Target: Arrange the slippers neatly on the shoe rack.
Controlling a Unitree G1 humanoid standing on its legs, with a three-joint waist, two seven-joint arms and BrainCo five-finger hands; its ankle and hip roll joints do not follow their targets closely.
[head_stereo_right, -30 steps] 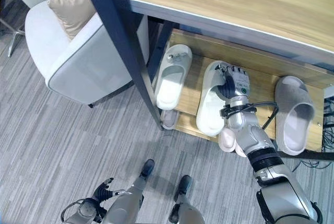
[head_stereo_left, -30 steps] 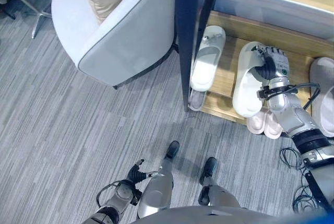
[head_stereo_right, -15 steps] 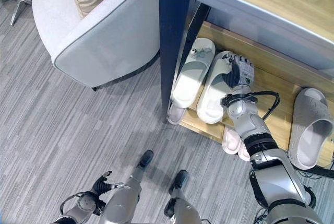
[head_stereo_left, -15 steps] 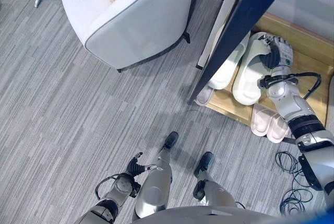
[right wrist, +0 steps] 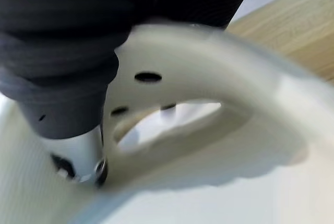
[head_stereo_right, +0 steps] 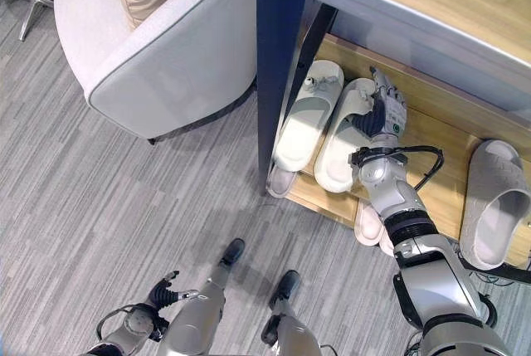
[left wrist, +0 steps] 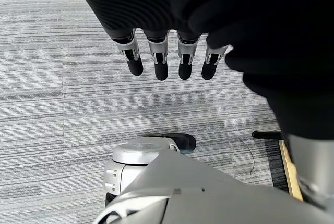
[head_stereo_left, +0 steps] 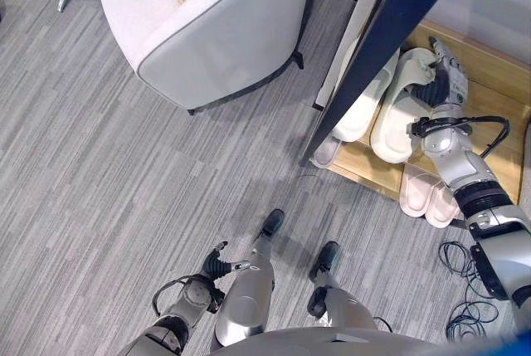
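The right hand rests on a white slipper on the rack, fingers straightening off its strap. That slipper lies parallel to, touching, its mate. The left hand hangs open over the floor.

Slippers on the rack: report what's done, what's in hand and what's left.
Done: two cream slippers lie side by side on the wooden shelf, the left slipper and the right slipper. In hand: the right hand rests on the right slipper's strap. The left hand hangs idle. Left: a pink pair lies on the lower shelf; a grey slipper sits apart.
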